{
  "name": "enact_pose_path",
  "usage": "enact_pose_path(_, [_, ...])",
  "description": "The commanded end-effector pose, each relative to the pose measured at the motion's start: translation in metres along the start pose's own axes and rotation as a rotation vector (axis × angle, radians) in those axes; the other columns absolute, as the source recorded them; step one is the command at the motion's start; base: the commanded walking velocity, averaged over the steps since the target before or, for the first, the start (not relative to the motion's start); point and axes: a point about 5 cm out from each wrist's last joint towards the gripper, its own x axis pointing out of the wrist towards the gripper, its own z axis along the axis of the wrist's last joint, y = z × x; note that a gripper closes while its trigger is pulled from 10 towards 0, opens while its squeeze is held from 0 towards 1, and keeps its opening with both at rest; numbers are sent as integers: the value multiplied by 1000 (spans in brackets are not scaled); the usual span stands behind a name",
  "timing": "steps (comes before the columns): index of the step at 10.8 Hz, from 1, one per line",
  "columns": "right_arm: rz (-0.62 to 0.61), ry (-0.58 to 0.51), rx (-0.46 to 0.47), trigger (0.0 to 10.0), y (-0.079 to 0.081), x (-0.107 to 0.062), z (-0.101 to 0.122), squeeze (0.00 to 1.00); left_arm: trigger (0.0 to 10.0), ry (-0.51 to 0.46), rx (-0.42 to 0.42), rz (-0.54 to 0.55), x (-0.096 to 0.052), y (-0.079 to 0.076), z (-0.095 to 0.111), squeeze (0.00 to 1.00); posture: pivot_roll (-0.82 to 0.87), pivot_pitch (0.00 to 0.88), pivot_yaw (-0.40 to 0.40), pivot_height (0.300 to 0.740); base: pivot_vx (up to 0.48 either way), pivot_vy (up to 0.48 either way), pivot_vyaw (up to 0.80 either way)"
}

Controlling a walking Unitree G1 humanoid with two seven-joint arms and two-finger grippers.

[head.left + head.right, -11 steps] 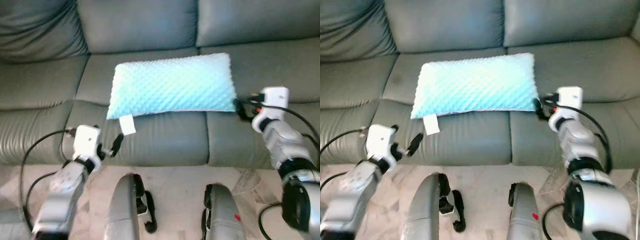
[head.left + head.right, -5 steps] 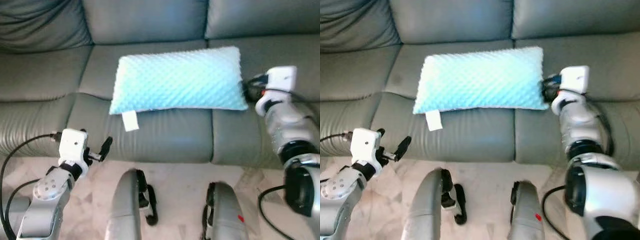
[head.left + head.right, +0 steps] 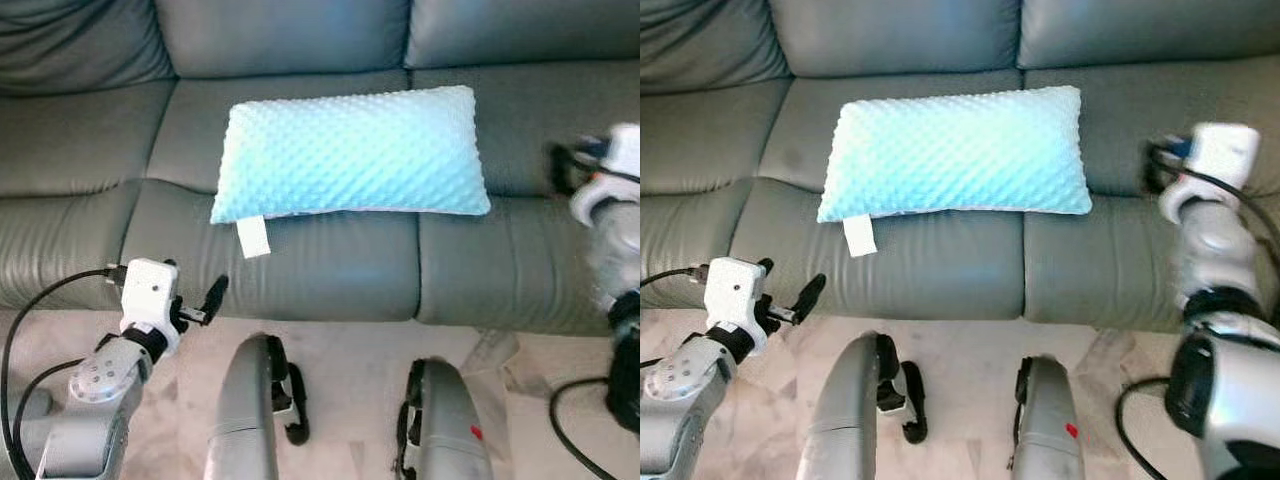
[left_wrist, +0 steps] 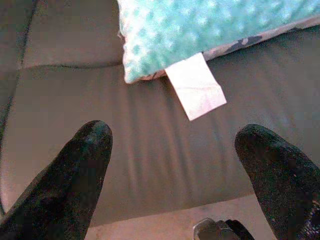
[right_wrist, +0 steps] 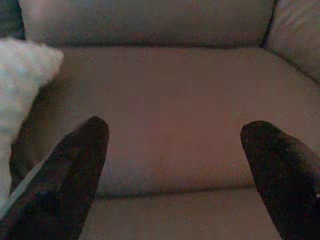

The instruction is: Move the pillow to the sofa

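A light blue dimpled pillow (image 3: 350, 155) lies flat on the middle seat of the grey leather sofa (image 3: 90, 150), with a white tag (image 3: 253, 237) lying on the seat just in front of the pillow. My left gripper (image 3: 208, 300) is low at the sofa's front edge, below the pillow's left corner, open and holding nothing. In the left wrist view the pillow corner (image 4: 200, 30) and tag (image 4: 196, 86) lie ahead of the spread fingers (image 4: 85, 160). My right gripper (image 3: 1155, 165) hovers over the right seat, apart from the pillow's right end, open and holding nothing. The right wrist view catches the pillow edge (image 5: 20, 80).
The sofa's backrest cushions (image 3: 280, 35) rise behind the pillow. The pale tiled floor (image 3: 350, 345) runs along the sofa's front. My two grey legs (image 3: 245, 420) stand close to the sofa. Black cables (image 3: 40, 310) trail from both arms.
My right gripper has drawn away to the right from the pillow's right end. The left arm has dropped slightly and stays low. The pillow lies where it was.
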Motion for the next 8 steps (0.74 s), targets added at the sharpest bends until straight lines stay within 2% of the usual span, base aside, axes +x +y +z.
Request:
enact_pose_path(1, [-7,107,13,10000,-4,-7,-23,0,10000,38,-38,-10,-7,-2,-8,0,85,398,127,625,0,0,0])
enact_pose_path(2, [18,153,48,10000,4,-7,-29,0,10000,28,-143,-129,-7,-17,2,0,91,401,126,625,0,0,0])
enact_pose_path(3, [88,158,65,10000,24,-3,-26,0,10000,22,-185,-234,-6,-27,14,0,97,413,125,625,0,0,0])
enact_pose_path(4, [153,156,62,10000,42,-1,-24,0,10000,18,-190,-282,-1,-32,21,0,98,416,124,625,0,0,0])
enact_pose_path(5, [229,151,63,10000,67,1,-20,0,10000,-4,-172,-298,8,-38,27,0,99,422,123,625,0,0,0])
enact_pose_path(6, [259,150,90,10000,77,1,-18,0,10000,-12,-153,-300,12,-41,27,0,102,421,120,625,0,0,0])
enact_pose_path(8, [395,135,246,10000,121,3,-1,0,10000,-14,-128,-311,25,-54,27,0,94,417,105,625,0,0,0])
